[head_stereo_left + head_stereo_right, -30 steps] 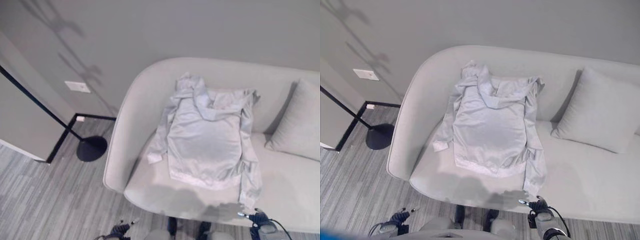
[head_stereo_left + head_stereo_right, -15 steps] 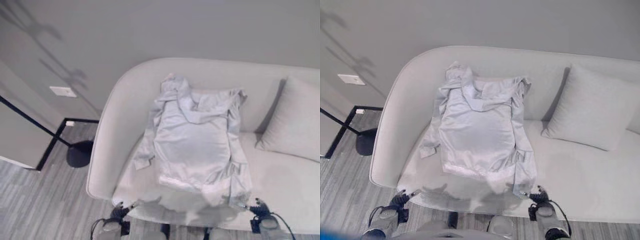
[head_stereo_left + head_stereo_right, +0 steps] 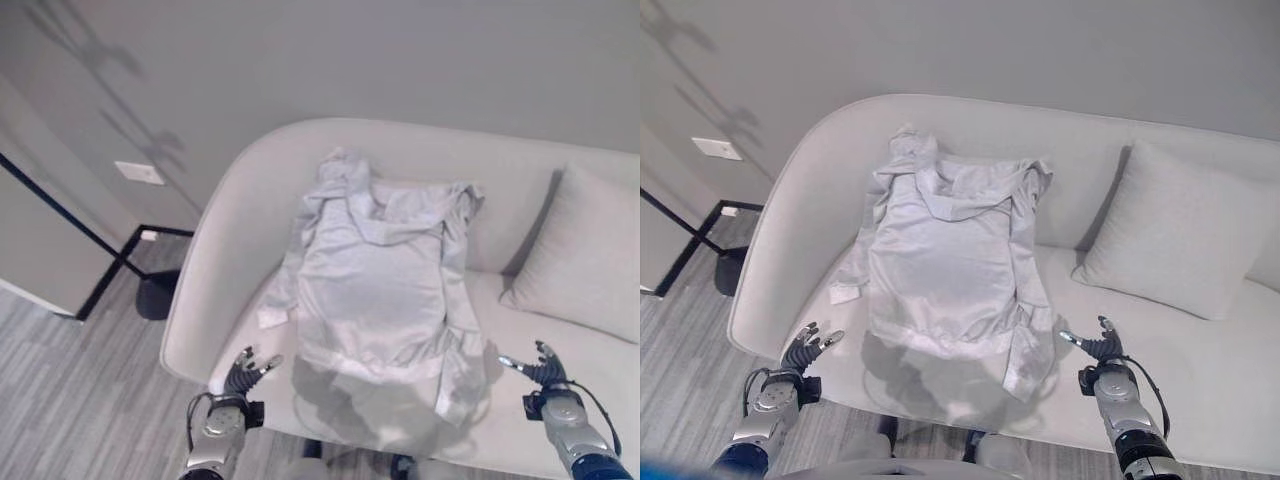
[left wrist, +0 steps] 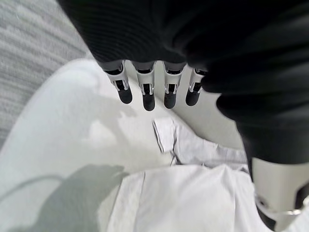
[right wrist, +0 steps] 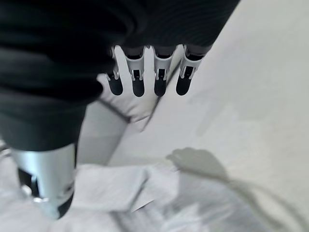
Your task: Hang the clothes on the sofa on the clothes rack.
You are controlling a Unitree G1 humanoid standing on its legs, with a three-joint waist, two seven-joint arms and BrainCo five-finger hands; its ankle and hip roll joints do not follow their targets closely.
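1. The shirt point(image 3: 945, 262), pale grey with long sleeves and what looks like a hood, lies spread flat on the sofa point(image 3: 1200, 360), its collar end up against the backrest and its hem toward the front edge of the seat.
2. The left hand point(image 3: 800, 352) hangs over the seat's front left corner, fingers straight and spread, holding nothing. The nearest sleeve cuff point(image 3: 272, 317) lies a little past its fingertips, apart from them.
3. In the left wrist view the fingers point(image 4: 146, 94) point straight out in a row over the seat, with the cuff and the shirt's hem lying beyond them.
4. The right hand point(image 3: 1100, 350) hovers over the seat just beside the shirt's other sleeve end, fingers open and relaxed, gripping nothing.
5. In the right wrist view its fingers point(image 5: 137, 79) stand straight above bare cushion, with cloth near the thumb; whether the thumb touches it is hard to tell.
6. A pillow point(image 3: 1175, 235) leans on the backrest beyond the right hand, well clear of the shirt.
7. A black rack base point(image 3: 150, 295) stands on the floor beyond the left hand.
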